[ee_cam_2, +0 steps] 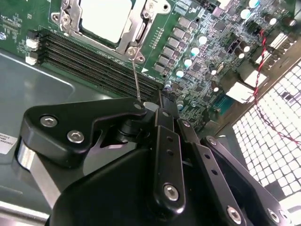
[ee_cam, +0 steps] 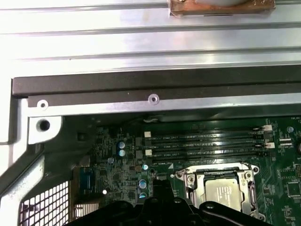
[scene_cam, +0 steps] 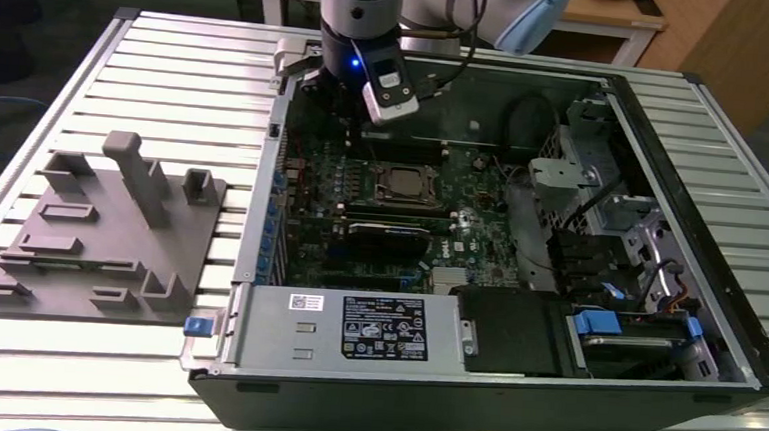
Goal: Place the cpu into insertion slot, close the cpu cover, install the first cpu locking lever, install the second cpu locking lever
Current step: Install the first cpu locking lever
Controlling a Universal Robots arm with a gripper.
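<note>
The cpu (ee_cam_2: 104,18) lies in the insertion slot (scene_cam: 406,185) on the green board, its dull silver top showing through the cpu cover (ee_cam_2: 137,29), which lies flat over it. In the first wrist view the cpu (ee_cam: 225,194) and the cpu cover (ee_cam: 201,182) sit just beyond the gripper's tip. A thin wire locking lever (ee_cam_2: 135,75) rises from the socket's corner, and its free end meets my gripper (ee_cam_2: 159,104). The gripper (scene_cam: 388,116) hangs inside the case near the back wall, shut with nothing seen between its fingers.
The open computer case (scene_cam: 706,195) lies on a slatted metal table (scene_cam: 166,72). Black memory slots (ee_cam_2: 89,56) run beside the socket. A labelled power supply (scene_cam: 351,326) fills the front, a drive cage and cables (scene_cam: 599,219) the right. A grey fixture block (scene_cam: 103,228) lies left.
</note>
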